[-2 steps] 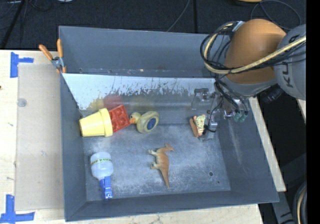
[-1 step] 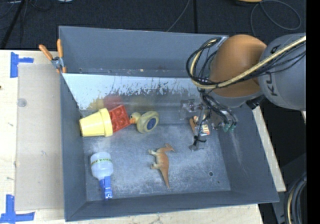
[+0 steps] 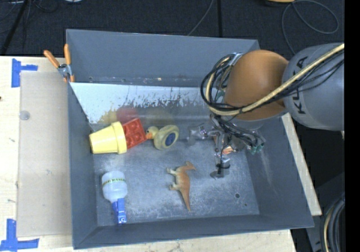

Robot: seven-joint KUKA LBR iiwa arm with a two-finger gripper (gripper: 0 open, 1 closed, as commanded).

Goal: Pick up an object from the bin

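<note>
Several small toys lie in the grey metal bin (image 3: 147,203). Right of centre, the gripper (image 3: 220,167) hangs low over bare floor; whether it is open or clamped I cannot tell. Nearest is a tan plastic dinosaur (image 3: 183,180), just to its left. Closing here would likely catch nothing, and descending further risks striking the floor.

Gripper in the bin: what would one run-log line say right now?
gripper: low over bin floor | nearest: tan toy dinosaur, beside it, apart | pick: not yet done
</note>
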